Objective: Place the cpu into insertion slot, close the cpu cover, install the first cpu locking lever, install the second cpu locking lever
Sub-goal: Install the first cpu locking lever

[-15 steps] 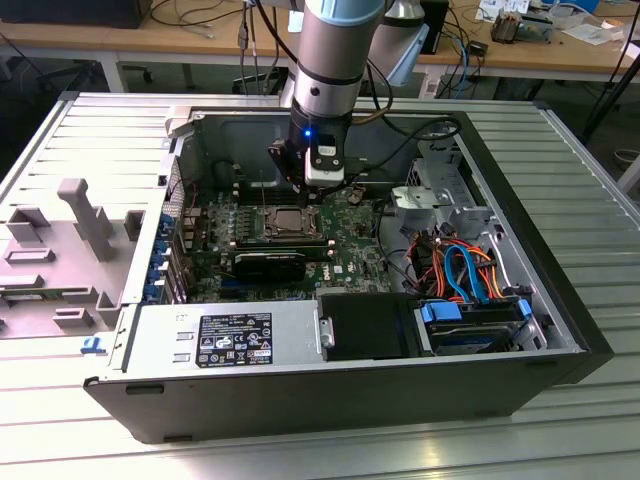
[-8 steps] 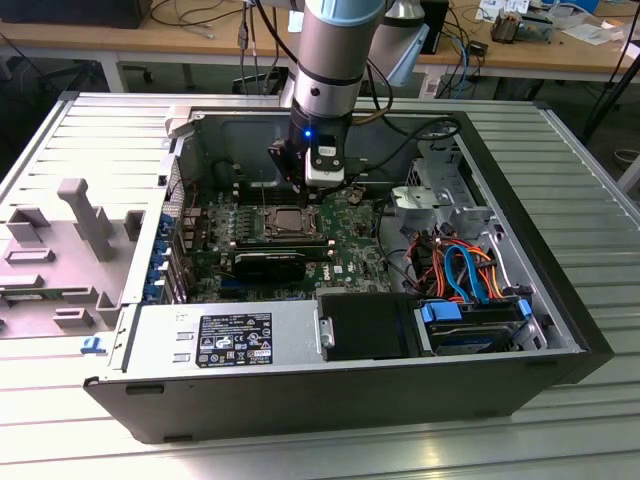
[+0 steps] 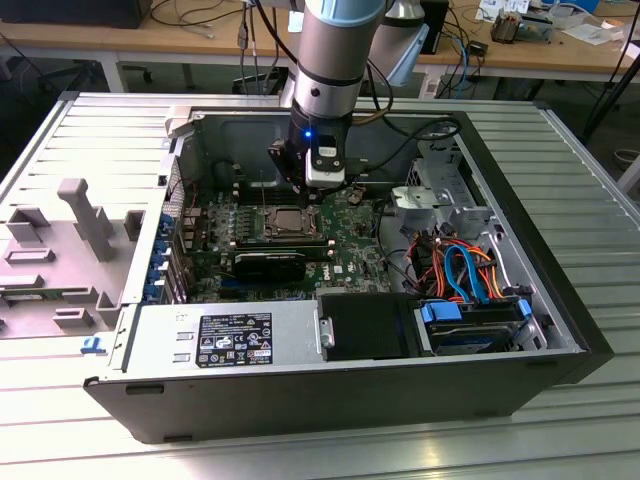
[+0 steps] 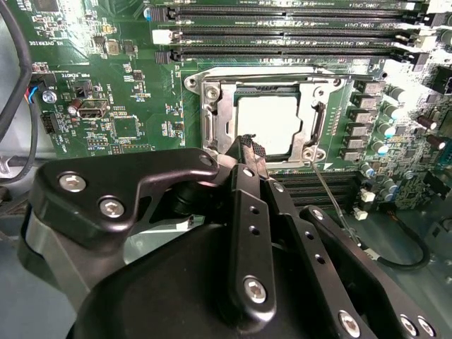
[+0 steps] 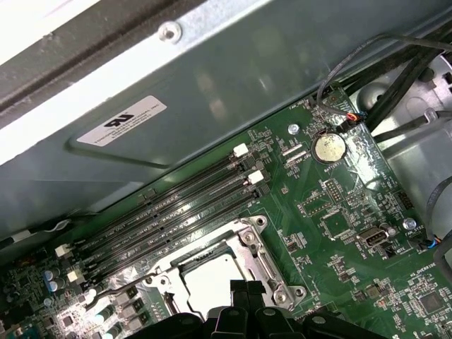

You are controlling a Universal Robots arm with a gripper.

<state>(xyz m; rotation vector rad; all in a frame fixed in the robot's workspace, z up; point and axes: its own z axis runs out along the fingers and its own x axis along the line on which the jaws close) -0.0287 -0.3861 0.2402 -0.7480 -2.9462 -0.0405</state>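
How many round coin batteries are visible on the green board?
1: the coin battery lies on the green board, near the black cables. Others may be hidden.

Bright, even room light; glare bleaches the cpu (image 4: 267, 126) in the second wrist view, the case (image 3: 300, 400) interior shadowed.

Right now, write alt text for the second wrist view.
A black tool points at the edge of a dark-rimmed square socket, where a silvery-grey square chip lies framed by a grey metal cover plate, on a green circuit board.
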